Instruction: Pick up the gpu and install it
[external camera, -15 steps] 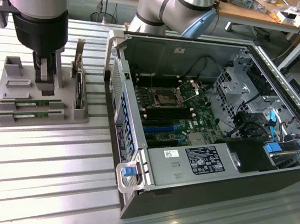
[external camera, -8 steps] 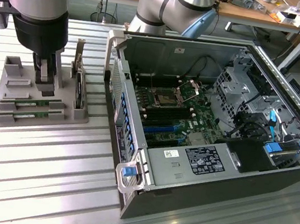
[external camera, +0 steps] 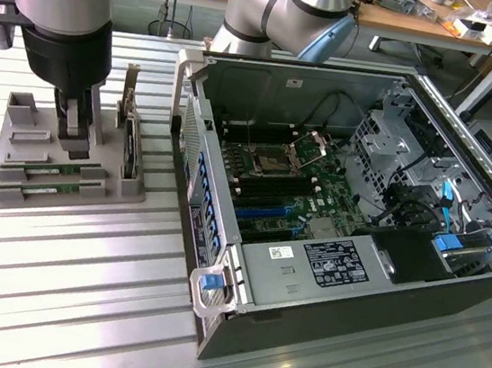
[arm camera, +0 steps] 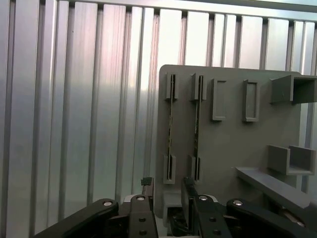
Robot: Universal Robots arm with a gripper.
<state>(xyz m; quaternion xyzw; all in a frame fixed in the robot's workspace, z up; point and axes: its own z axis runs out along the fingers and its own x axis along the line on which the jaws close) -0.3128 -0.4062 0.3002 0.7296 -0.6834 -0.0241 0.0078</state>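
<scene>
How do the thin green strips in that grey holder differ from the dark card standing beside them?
The green strips are long, low and narrow; the dark card stands much taller. The strips are green boards; the dark card carries a metal bracket at one end. Both sit on edge in the grey holder.

A robotics lab: slatted aluminium bench point(external camera: 49, 303), opened computer case point(external camera: 317, 331), robot arm point(external camera: 291, 13), cluttered wooden desks point(external camera: 403, 25) behind.
</scene>
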